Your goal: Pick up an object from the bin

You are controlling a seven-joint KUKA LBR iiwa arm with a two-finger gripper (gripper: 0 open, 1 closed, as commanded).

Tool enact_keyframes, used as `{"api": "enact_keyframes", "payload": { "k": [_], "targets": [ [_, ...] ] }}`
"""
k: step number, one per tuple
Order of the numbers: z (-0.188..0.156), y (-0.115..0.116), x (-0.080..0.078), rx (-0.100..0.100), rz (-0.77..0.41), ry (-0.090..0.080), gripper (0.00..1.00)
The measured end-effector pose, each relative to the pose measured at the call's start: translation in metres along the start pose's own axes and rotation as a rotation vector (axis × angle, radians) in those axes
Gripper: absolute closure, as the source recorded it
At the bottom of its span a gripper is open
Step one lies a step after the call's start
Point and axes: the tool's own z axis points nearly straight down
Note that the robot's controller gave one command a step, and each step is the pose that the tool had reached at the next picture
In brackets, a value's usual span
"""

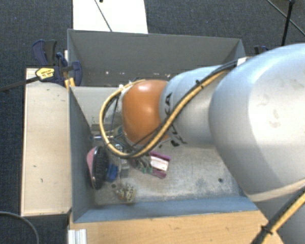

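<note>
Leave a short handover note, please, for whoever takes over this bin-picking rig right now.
Gripper: down low in the left part of the bin, beneath the orange wrist cover; its state cannot be made out.
Things: a pink-and-black brush-like thing by the left wall, a small blue piece beside it, a purple-and-white packet to their right, and a speckled lump near the front wall.
Done: the arm is lowered in.
Left: no thing is seen lifted, so the pick is probably not yet done.
</note>
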Motion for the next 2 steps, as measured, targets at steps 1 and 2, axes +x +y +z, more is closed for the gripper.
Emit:
{"api": "enact_keyframes", "payload": {
  "k": [1, 2],
  "targets": [
    [0.0, 0.001, 0.0, -0.002, 0.001, 0.0, 0.0],
    [-0.116, -0.035, 0.052, -0.003, 0.031, -0.006, 0.0]
  ]
}}
